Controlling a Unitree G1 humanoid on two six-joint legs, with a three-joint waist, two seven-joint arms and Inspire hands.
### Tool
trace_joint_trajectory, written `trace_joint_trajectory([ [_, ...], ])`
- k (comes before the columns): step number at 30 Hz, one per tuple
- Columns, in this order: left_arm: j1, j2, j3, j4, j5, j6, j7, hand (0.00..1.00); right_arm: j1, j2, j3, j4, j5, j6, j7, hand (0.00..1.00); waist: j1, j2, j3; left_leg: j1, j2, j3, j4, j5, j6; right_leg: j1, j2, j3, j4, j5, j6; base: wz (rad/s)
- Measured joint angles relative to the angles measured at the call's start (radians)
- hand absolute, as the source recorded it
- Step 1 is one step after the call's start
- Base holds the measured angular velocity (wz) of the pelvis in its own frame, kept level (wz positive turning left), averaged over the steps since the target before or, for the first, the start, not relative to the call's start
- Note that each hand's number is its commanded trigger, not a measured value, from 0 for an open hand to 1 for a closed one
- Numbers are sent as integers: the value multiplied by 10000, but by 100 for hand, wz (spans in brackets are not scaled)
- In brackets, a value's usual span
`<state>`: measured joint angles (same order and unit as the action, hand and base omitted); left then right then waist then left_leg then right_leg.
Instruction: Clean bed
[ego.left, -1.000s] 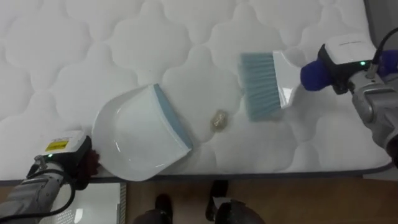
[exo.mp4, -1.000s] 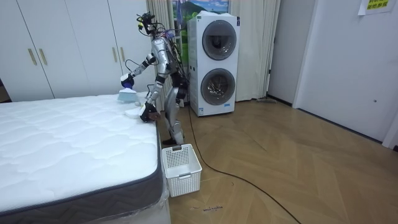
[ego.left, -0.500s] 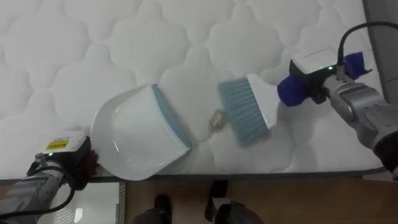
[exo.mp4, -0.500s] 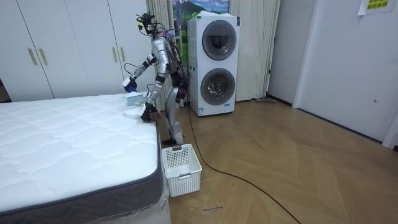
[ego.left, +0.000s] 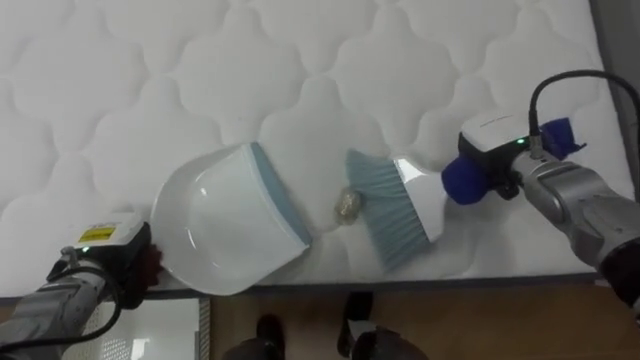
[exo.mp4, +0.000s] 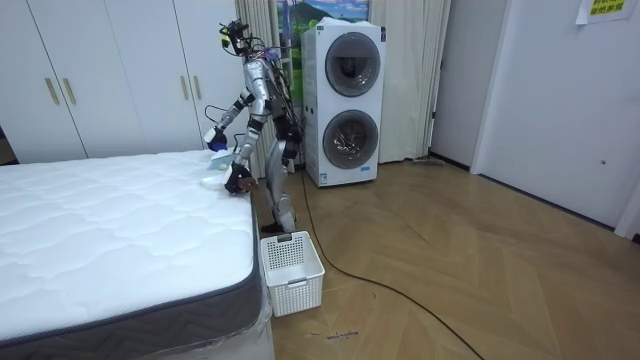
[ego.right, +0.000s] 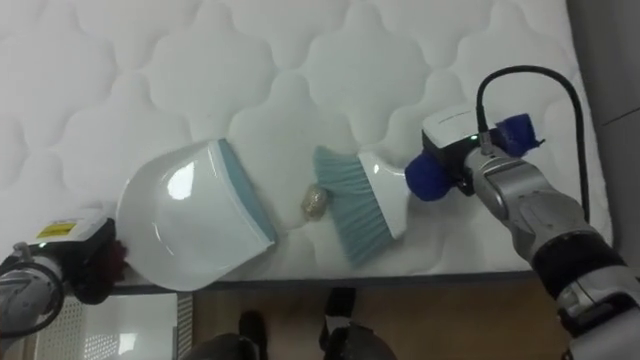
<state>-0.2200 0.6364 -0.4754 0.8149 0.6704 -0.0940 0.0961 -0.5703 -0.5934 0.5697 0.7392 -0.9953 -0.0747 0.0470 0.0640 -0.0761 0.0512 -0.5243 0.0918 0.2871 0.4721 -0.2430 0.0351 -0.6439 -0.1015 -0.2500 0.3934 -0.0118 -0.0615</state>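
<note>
Left eye view, right hand (ego.left: 466, 181) gripping brush (ego.left: 393, 206)

No words or numbers can be read here. A small yellow sticker (ego.left: 92, 234) sits on the white box at the robot's left wrist, in the lower left of the left eye view. Its print is too tiny to read. In the room view, a yellow sign (exo.mp4: 605, 8) hangs on the wall in the upper right corner. Its letters are too small to make out.
</note>
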Motion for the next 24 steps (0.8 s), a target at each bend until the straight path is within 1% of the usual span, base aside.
trace_joint_trajectory([
  [3,98,-70,2,7,-5,6,1,100,292,0,-6,-56,-147,20,-14,100,-14,1,0,20,-12,19,4,0,1,0,-16,-6,39,0,0,-1],
  [7,133,-203,-2,10,-20,36,16,100,464,7,-5,-52,-128,0,-77,100,-18,1,1,16,-21,19,-17,2,2,-17,-31,-29,52,9,-15,0],
  [9,162,-271,-5,9,-16,41,73,100,469,9,-6,-51,-134,1,-406,100,-36,1,1,25,-29,24,-14,12,-7,-18,-35,-27,74,7,-17,0],
  [13,206,-310,-46,10,-10,44,183,100,564,18,-10,-31,-138,13,-904,100,-45,0,1,27,-37,23,54,12,-8,8,-23,-4,67,6,-18,0],
  [17,187,-311,-291,-12,-3,172,355,100,761,98,-9,-8,-102,58,-1257,100,-57,0,1,26,-27,23,80,11,-7,14,-39,3,89,-3,-16,0],
  [22,170,-405,-380,-11,-7,427,519,100,804,428,-44,0,-93,331,-1358,100,-131,24,9,-31,-19,-7,116,9,-11,-4,-36,-14,96,-35,-53,1],
  [24,170,-477,-418,-12,-7,523,588,100,805,534,-38,-17,-83,428,-1364,100,-145,81,17,-63,-19,-12,142,8,-14,-7,-18,-39,66,-26,-65,0],
])
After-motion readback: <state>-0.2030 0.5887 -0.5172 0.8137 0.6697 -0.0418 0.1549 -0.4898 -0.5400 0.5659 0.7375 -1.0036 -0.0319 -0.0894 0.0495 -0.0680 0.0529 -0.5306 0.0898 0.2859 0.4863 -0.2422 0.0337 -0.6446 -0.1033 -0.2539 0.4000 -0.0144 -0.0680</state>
